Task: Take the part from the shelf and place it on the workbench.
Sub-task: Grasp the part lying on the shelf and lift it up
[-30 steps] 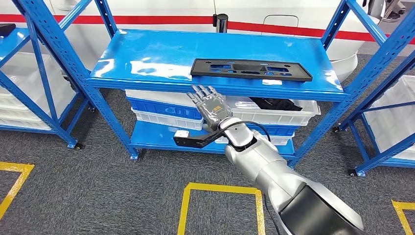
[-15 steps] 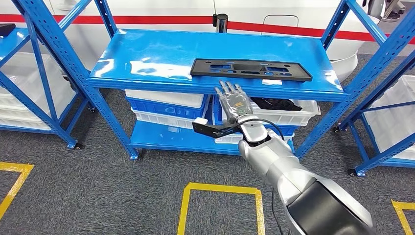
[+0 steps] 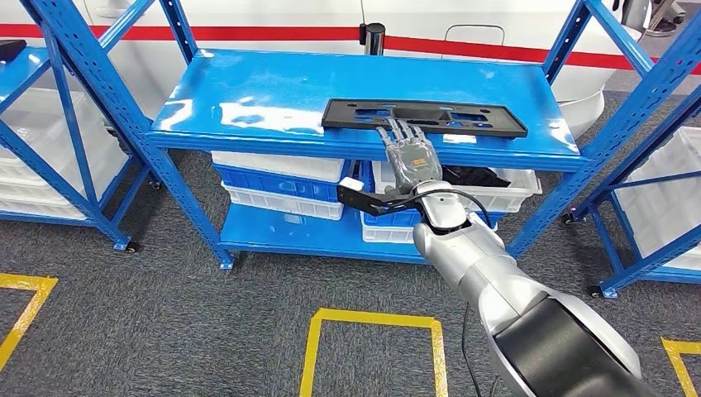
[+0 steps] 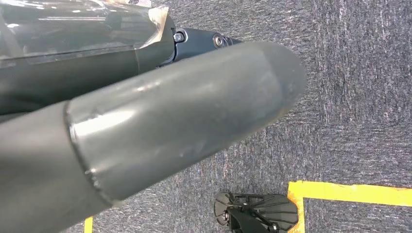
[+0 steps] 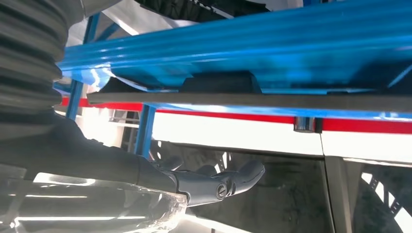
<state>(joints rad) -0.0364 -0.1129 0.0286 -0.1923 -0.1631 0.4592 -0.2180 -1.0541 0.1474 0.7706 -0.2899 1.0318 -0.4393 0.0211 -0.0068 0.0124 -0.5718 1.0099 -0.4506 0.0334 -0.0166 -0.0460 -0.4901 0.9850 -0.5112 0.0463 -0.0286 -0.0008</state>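
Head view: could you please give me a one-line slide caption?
Right robot hand, open, reaches the black part on the blue shelf.

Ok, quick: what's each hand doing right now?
Left hand: open, holding nothing.
Right hand: open, holding nothing, fingertips at the black part on the shelf.

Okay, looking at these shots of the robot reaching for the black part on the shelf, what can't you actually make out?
- Head view: whether the right hand touches the black part; its fingertips overlap the near edge, contact unclear.
- Head view: what lies in the white bin under the blue shelf; shelf and arm cover it.
- Left wrist view: the left hand's fingers; its grey thumb blocks them.
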